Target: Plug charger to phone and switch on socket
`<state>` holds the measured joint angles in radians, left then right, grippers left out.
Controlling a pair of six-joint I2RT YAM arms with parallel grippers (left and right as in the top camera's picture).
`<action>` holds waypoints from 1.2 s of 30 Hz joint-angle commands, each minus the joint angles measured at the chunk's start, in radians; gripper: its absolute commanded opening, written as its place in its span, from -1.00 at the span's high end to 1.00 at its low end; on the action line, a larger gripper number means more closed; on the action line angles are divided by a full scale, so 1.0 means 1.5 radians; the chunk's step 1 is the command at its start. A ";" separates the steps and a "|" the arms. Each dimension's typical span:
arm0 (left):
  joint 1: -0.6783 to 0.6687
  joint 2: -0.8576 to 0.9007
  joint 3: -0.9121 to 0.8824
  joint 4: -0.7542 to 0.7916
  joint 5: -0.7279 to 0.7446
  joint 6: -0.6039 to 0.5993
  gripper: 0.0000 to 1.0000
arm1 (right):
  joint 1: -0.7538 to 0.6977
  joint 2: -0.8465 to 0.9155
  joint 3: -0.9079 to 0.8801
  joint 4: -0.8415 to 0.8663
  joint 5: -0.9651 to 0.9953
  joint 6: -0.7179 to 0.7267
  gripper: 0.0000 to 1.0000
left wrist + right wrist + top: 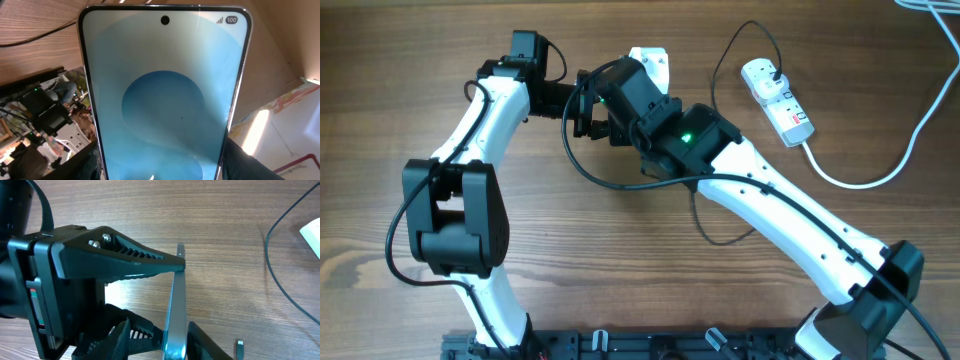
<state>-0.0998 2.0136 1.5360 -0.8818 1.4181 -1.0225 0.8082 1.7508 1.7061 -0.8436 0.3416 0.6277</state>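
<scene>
My left gripper (165,170) is shut on the phone (165,100) and holds it off the table by its long edges; its cyan screen fills the left wrist view. In the right wrist view the phone (175,305) stands edge-on between the open fingers of my right gripper (160,347). From overhead both grippers meet at the upper middle (592,115) and hide the phone. The charger's black cable (720,70) runs from the white socket (777,100) at the upper right. Its small plug (240,349) lies loose on the table.
The socket's thick white lead (910,130) curves off to the upper right. A white piece is part of the right wrist. The black cable loops on the table under the right arm (710,225). A corner of the socket (312,232) shows in the right wrist view.
</scene>
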 commanded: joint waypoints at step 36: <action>0.006 -0.026 0.015 0.011 0.026 0.010 -0.81 | -0.003 -0.041 0.014 -0.061 -0.021 0.898 0.91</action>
<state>-0.0967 2.0018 1.5417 -0.8669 1.4380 -1.0080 0.8005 1.7210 1.7061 -0.9352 0.4633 1.6325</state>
